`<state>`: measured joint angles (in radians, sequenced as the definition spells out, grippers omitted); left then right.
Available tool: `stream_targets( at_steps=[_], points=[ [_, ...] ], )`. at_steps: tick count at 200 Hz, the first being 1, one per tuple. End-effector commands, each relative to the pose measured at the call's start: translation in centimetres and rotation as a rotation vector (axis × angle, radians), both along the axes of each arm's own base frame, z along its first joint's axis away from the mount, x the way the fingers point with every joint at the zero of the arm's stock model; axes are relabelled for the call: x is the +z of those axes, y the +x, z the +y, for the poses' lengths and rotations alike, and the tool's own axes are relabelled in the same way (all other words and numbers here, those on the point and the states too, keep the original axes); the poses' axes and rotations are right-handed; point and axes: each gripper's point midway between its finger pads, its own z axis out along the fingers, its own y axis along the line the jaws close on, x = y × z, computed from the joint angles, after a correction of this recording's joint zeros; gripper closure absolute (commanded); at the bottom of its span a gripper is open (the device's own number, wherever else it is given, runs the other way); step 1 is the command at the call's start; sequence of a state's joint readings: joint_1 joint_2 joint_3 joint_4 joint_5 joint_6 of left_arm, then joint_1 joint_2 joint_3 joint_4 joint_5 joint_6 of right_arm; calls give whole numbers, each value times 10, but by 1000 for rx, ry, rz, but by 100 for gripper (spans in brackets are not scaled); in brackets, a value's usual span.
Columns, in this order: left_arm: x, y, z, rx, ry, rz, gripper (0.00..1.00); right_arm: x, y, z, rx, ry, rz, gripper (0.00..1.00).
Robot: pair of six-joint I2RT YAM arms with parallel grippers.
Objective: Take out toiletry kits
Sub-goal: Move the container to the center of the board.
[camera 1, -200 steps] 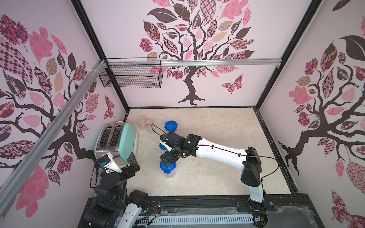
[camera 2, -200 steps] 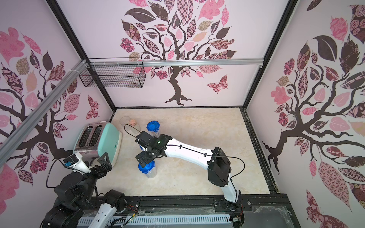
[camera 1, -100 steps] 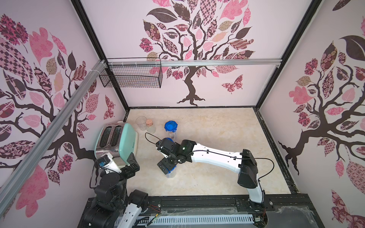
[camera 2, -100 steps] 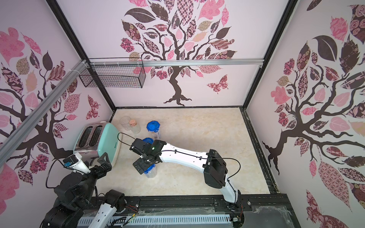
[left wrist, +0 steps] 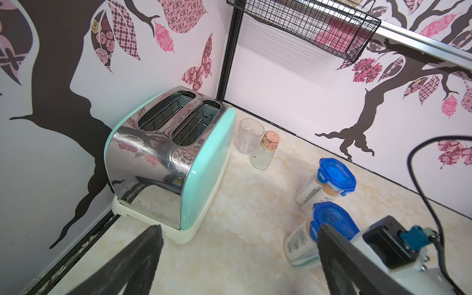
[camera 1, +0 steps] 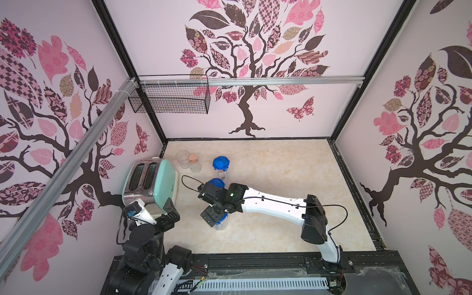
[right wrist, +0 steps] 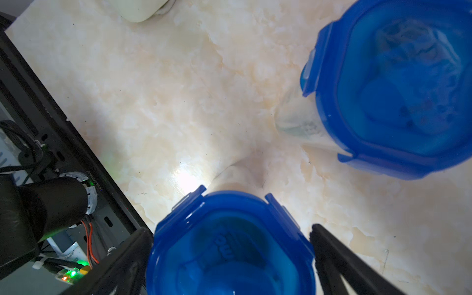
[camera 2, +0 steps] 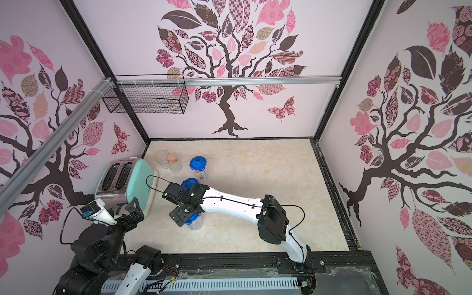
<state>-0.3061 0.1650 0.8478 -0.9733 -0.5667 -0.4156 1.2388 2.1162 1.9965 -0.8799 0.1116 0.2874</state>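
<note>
Three clear canisters with blue clip lids stand on the marble floor: a far one (camera 1: pixel 221 163), a middle one (camera 1: pixel 217 181) half hidden by my right arm, and a near one (camera 1: pixel 221 224). The toiletry kits cannot be made out; only hazy pale contents show through the canister walls (left wrist: pixel 297 240). My right gripper (camera 1: pixel 212 217) is open directly over the near canister's lid (right wrist: pixel 229 245), with one black finger (right wrist: pixel 127 258) on each side of the lid. My left gripper (left wrist: pixel 237 255) is open and empty, beside the toaster's front corner (camera 1: pixel 171 213).
A mint and chrome toaster (camera 1: pixel 150 184) stands at the left wall. Behind it are a clear glass (camera 1: pixel 182 158) and a cork-stoppered jar (camera 1: pixel 194 163). A wire basket (camera 1: pixel 171 97) hangs on the back wall. The black base rail (camera 1: pixel 255 260) runs along the front.
My right gripper has moved slightly toward the front and still sits over the near canister's lid. The left arm has not moved.
</note>
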Motion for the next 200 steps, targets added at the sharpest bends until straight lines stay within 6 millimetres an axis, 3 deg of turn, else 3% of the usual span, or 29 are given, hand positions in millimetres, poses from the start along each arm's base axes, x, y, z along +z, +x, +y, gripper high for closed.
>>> stream_targets(
  at_steps=[1, 38, 126, 200],
  points=[
    [2, 2, -1, -3, 1, -16, 2, 3, -2, -2, 4, -25, -13, 0],
    [2, 3, -2, -10, 3, -13, 2, -6, -2, -5, 7, -64, -32, 0],
    [1, 5, -4, -22, 7, -9, 2, -7, -7, -2, 25, -84, -42, 0],
    [0, 5, -5, -26, 6, -9, 2, 20, -9, -9, 25, -43, -66, 4]
  ],
)
